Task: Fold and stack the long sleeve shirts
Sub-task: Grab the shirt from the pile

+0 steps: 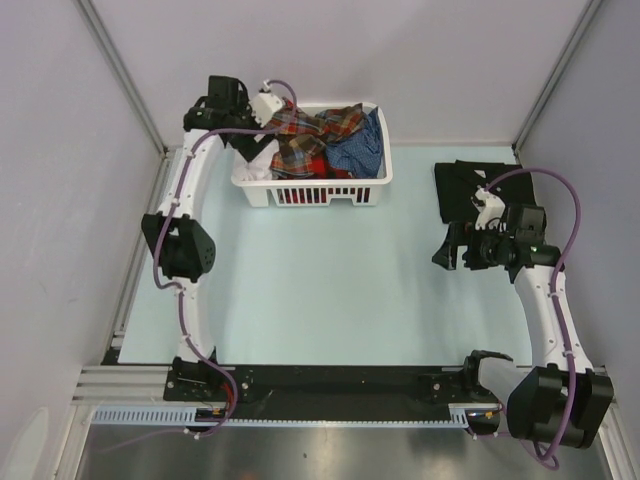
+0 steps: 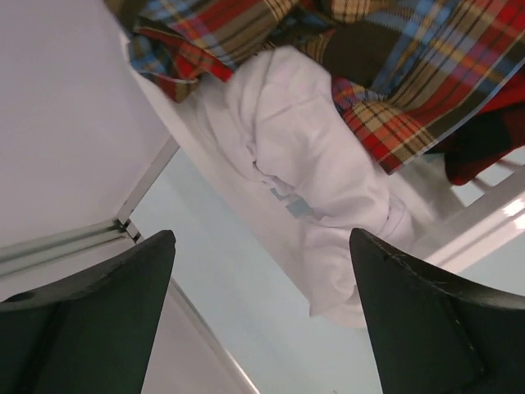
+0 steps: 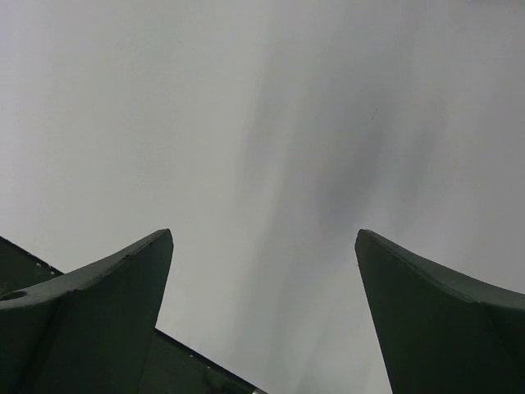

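Shirts: white shirt (image 2: 303,164) hangs over the basket (image 1: 320,193) rim, pinned beneath plaid shirt (image 1: 305,135); black shirt (image 1: 470,185) lies on the table (image 1: 330,290), right side. Left jaws released, poised at the white; right jaws released, empty. Risk: lifting the white likely drags plaid along, or tips the basket.

The left arm (image 1: 183,190) and right arm (image 1: 548,305) match: slim white tubes between chunky black joint housings, each with a purple cable (image 1: 577,212) looping alongside. Their bases are black, bolted to a black rail (image 1: 340,380). A small white camera block (image 1: 268,103) rides the wrist. The left gripper (image 2: 261,236) and right gripper (image 3: 262,234) have dark, matte fingers (image 2: 426,320) tapering to blunt tips.
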`<state>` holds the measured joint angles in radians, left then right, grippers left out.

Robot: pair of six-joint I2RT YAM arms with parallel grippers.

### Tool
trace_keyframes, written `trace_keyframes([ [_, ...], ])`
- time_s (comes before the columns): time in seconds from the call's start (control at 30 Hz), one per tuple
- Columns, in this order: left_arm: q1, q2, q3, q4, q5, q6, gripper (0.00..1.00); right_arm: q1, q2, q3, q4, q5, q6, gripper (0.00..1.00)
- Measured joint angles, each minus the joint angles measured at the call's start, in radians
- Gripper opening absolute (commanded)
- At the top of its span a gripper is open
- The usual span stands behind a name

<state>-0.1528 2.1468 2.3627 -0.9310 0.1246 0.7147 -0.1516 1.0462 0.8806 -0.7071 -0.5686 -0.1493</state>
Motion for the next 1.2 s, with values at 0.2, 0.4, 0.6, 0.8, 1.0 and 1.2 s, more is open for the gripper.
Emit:
trace_keyframes([
  [0.2,-0.003,0.072,-0.112,0.042,-0.019,0.220,0.92,-0.001,0.051,0.000,-0.003,-0.016,-0.005,1.00],
  [0.4,-0.010,0.145,-0.125,0.112,-0.020,0.337,0.94,-0.010,0.069,0.000,-0.009,-0.024,-0.006,1.00],
  [0.6,-0.017,0.166,-0.199,0.243,-0.024,0.378,0.51,-0.016,0.083,0.001,-0.019,-0.024,-0.009,1.00],
  [0.8,-0.026,0.211,-0.139,0.309,-0.066,0.344,0.00,-0.017,0.101,0.009,-0.021,-0.027,-0.009,1.00],
  [1.0,-0.027,0.194,-0.076,0.405,-0.135,0.227,0.00,-0.021,0.110,0.026,-0.021,-0.043,-0.008,0.99],
  [1.2,-0.024,0.062,-0.076,0.443,-0.145,0.067,0.00,-0.023,0.112,0.054,-0.028,-0.048,-0.009,1.00],
])
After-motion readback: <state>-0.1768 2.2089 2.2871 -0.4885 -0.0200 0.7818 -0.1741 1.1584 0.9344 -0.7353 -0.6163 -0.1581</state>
